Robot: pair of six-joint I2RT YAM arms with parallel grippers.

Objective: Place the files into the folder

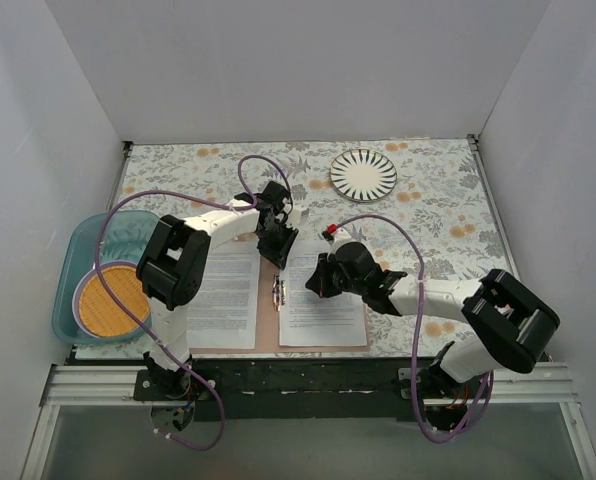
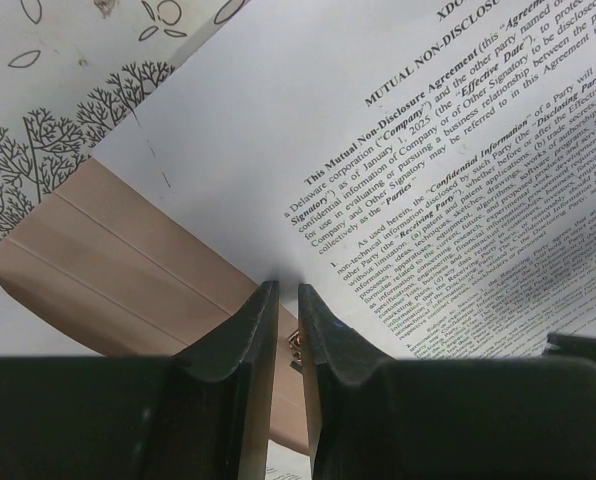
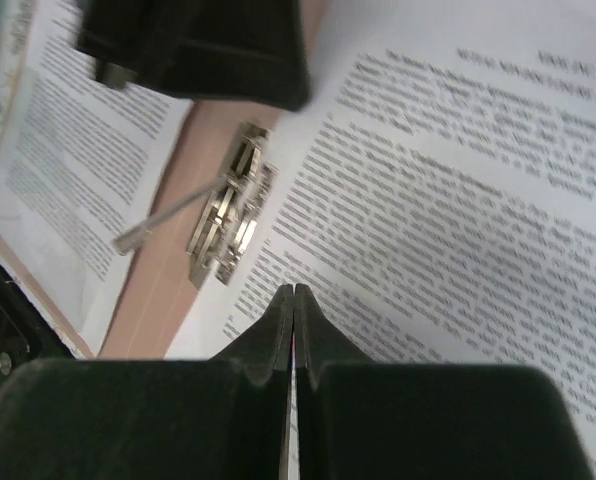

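Observation:
The brown folder (image 1: 270, 336) lies open near the front edge, with its metal fastener (image 1: 279, 292) at the spine. One printed sheet (image 1: 226, 295) lies on its left half and another (image 1: 328, 315) on its right half. My left gripper (image 1: 278, 250) is at the right sheet's top-left edge. In the left wrist view the jaws (image 2: 283, 288) stand a narrow gap apart at the sheet's (image 2: 378, 150) edge, with the folder (image 2: 128, 240) below. My right gripper (image 1: 316, 283) is shut and empty. Its tips (image 3: 294, 290) hover over the right sheet (image 3: 458, 200) beside the fastener (image 3: 228, 215).
A round striped plate (image 1: 363, 173) sits at the back. A teal tray (image 1: 78, 250) holding an orange round plate (image 1: 110, 298) stands at the left edge. White walls close in the table. My left gripper's body (image 3: 193, 45) shows at the top of the right wrist view.

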